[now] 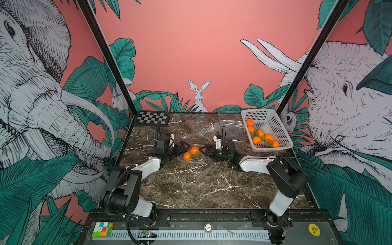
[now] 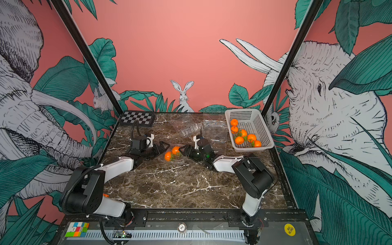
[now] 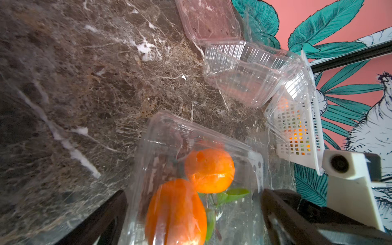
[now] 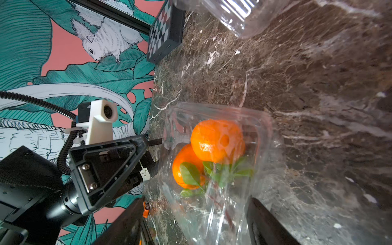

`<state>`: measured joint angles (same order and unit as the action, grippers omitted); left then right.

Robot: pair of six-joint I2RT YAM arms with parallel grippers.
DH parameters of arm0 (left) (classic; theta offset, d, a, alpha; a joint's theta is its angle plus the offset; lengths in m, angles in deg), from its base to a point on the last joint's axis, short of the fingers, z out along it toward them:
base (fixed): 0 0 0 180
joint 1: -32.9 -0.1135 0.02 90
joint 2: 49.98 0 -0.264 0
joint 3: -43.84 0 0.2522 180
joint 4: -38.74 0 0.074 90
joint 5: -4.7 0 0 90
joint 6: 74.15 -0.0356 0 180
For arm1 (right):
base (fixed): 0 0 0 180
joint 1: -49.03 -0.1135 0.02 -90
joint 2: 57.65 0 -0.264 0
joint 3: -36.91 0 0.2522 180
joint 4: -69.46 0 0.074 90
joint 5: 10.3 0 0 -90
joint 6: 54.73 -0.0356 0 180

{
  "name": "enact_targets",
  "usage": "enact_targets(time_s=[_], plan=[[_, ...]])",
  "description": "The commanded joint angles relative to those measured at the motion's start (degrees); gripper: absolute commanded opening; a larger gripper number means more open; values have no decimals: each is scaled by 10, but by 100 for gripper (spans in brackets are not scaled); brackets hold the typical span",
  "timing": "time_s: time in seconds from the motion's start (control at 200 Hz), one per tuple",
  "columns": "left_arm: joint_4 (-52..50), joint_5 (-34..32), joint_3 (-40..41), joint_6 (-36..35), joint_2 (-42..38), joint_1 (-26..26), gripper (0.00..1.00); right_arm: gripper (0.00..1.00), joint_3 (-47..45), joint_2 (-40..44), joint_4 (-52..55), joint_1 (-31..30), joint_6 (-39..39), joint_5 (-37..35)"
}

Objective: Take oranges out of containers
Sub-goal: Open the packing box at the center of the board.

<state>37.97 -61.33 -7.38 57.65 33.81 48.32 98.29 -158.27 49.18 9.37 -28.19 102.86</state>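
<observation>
Marble table with one filled clamshell container at its middle, open jaws at either end.
At the back right, white perforated basket holding six oranges; just beside it, empty clear clamshells. Left gripper with jaws spread wide, right gripper with jaws parted, each straddling an opposite end of the filled container; contact with the plastic impossible to tell. Inside it, seen through the clear walls, two leafy oranges touching each other.
</observation>
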Motion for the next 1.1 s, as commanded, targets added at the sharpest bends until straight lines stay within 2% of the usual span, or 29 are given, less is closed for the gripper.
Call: enact_targets(time_s=[0.0,0.41,1.095], plan=[[19,3,12,7,2,6,99,74,-1,-13,-66,-4,-31,13],[52,3,25,28,11,12,99,73,-5,-34,-117,-10,-114,9],[97,8,23,63,29,20,99,72,-13,-71,-212,-23,-146,25]])
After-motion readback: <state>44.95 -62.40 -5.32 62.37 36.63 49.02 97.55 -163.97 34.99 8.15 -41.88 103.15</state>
